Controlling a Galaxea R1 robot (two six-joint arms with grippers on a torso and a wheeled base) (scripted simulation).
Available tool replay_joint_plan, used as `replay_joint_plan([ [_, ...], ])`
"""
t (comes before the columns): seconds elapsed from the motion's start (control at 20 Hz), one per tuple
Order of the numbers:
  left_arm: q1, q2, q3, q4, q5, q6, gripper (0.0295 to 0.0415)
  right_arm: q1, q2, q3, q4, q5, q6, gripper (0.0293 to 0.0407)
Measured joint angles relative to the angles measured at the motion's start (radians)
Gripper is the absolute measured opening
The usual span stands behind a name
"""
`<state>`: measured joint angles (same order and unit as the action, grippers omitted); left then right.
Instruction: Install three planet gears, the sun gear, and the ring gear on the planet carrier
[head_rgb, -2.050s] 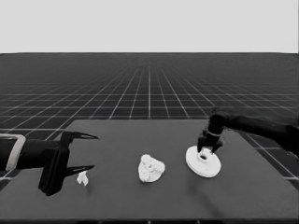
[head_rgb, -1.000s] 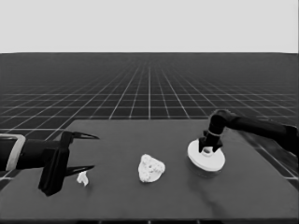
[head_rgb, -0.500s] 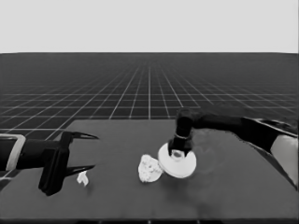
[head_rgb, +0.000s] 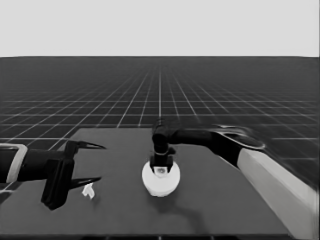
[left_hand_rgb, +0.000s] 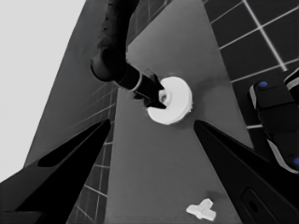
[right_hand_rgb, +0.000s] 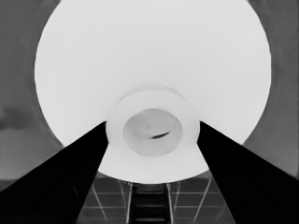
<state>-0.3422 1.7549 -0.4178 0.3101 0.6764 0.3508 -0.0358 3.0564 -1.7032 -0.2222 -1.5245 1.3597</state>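
No writing or labels visible anywhere. The ring gear (head_rgb: 160, 179) is a thick white disc with a raised hub and a centre hole; in the right wrist view (right_hand_rgb: 152, 84) it fills most of the picture, with the hub ring between the two black fingers. The right gripper (head_rgb: 162, 161) clamps the hub, fingers on either side of it, with the disc hanging below. It is over the middle of the table (head_rgb: 225, 200), nearer the front edge than the back. The left wrist view shows the same grip, with the right arm (left_hand_rgb: 114, 51) reaching down to the disc (left_hand_rgb: 170, 100).

Half a second ago the disc was right of the small white cluster of parts at the table's middle; now it sits where that cluster was, and the cluster is hidden. Two seconds ago it was about halfway from the middle to the right edge.

The left gripper (head_rgb: 85, 162) is parked over the left end, fingers spread apart, holding nothing. A thin white piece (head_rgb: 89, 190) lies just beside its lower finger, unmoved.
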Motion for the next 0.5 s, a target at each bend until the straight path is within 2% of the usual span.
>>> replay_joint_plan([
  [0.15, 0.0, 0.0, 0.0, 0.0, 0.0, 0.0, 0.0385, -0.028, 0.006, -0.02, -0.025, 0.009, -0.011, 0.0348],
  [0.5, 0.0, 0.0, 0.0, 0.0, 0.0, 0.0, 0.0385, -0.036, 0.007, -0.024, -0.031, 0.011, -0.004, 0.0348],
])
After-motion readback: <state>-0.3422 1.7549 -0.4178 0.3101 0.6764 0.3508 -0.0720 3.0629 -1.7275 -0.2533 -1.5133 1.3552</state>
